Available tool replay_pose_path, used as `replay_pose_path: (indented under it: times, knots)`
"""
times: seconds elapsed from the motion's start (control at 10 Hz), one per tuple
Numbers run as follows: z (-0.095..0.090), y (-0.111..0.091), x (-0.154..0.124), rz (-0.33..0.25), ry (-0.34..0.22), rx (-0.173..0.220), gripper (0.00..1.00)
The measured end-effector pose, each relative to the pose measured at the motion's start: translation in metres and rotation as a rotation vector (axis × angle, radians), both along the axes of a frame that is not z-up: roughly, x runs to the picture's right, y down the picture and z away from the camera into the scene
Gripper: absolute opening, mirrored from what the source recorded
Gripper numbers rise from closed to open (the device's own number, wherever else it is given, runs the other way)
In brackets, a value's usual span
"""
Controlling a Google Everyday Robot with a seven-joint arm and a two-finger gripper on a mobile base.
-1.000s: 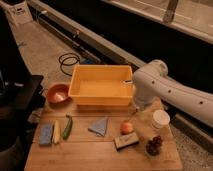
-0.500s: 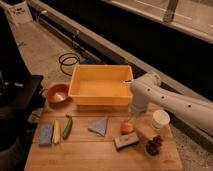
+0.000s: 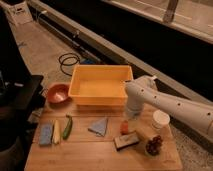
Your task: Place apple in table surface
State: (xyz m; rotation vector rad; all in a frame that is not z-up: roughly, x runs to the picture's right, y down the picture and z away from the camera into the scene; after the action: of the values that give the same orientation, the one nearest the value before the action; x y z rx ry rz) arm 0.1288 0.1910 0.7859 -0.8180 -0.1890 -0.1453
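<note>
The apple (image 3: 123, 128) is a small orange-red fruit resting on the light wooden slatted table surface (image 3: 95, 156), just right of centre. My white arm reaches in from the right. My gripper (image 3: 128, 119) hangs straight down right over the apple, at its upper right side, and partly covers it. I cannot tell whether it touches the apple.
A big yellow-orange bin (image 3: 100, 87) stands at the table's back. An orange-red bowl (image 3: 57, 93) is to its left. On the table lie a blue sponge (image 3: 46, 134), corn (image 3: 56, 132), a green vegetable (image 3: 67, 127), a grey-blue cloth (image 3: 99, 126), a dark bar (image 3: 126, 141), grapes (image 3: 154, 145) and a white cup (image 3: 161, 120).
My arm has swung left and down from beside the bin, bringing the gripper over the apple. The apple has stayed in place on the table.
</note>
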Motion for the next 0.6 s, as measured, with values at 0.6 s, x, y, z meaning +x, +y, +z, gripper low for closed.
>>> replay_pose_path:
  times: [0.6]
  knots:
    - [0.011,0.02,-0.007,0.049,-0.005,-0.069,0.32]
